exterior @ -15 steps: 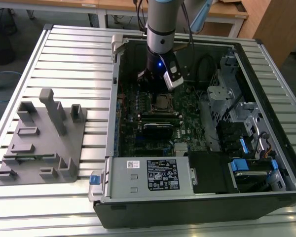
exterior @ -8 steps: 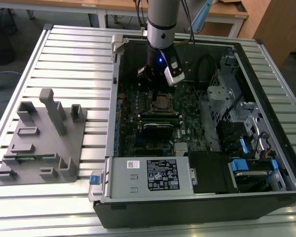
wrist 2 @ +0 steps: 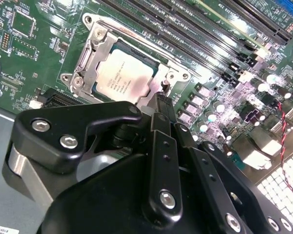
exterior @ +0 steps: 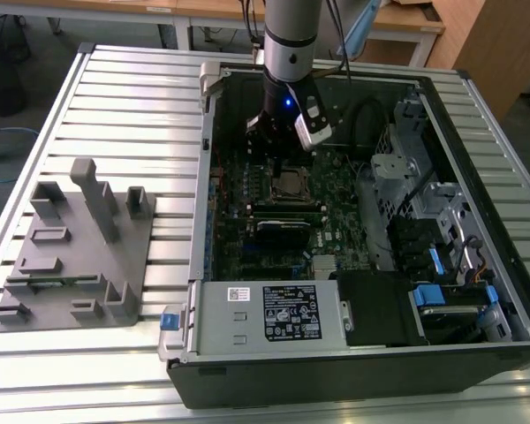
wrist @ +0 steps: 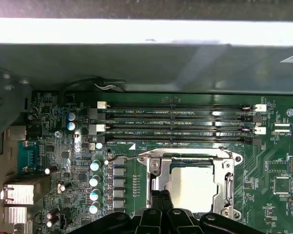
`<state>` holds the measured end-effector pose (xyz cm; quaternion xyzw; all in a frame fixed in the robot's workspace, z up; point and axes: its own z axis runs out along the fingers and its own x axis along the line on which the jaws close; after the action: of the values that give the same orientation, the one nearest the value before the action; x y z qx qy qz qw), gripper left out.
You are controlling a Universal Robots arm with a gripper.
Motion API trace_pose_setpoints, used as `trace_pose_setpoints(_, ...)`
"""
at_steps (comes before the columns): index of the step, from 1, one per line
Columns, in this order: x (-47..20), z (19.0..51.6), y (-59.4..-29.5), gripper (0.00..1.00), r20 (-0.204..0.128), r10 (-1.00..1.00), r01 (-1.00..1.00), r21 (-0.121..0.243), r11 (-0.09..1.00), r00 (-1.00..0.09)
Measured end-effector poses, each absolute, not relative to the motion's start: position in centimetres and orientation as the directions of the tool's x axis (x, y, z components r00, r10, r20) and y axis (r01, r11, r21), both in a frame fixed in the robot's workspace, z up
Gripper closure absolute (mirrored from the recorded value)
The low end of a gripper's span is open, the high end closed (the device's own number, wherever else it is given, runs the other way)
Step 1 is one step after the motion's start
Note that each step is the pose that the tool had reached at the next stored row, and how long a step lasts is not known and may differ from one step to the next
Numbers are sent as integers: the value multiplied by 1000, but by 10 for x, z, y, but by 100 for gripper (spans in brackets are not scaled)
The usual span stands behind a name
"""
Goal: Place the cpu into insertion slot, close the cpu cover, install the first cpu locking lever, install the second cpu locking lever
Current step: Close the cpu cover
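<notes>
Just beside the closed gripper (wrist 2: 162,100), the cpu (wrist 2: 124,75) lies framed under the lowered cpu cover (wrist 2: 88,61).

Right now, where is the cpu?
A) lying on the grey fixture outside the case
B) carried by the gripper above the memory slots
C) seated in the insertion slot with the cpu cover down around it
C: in the first wrist view the cpu sits in the insertion slot, with the cpu cover lying around it and the gripper at its edge.
</notes>
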<state>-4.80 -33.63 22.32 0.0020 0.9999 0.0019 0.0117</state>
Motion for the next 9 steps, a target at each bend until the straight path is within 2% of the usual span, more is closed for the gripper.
trace_pose_setpoints(9,-48,226,-336,89,-23,4,4,4,1000,-1000)
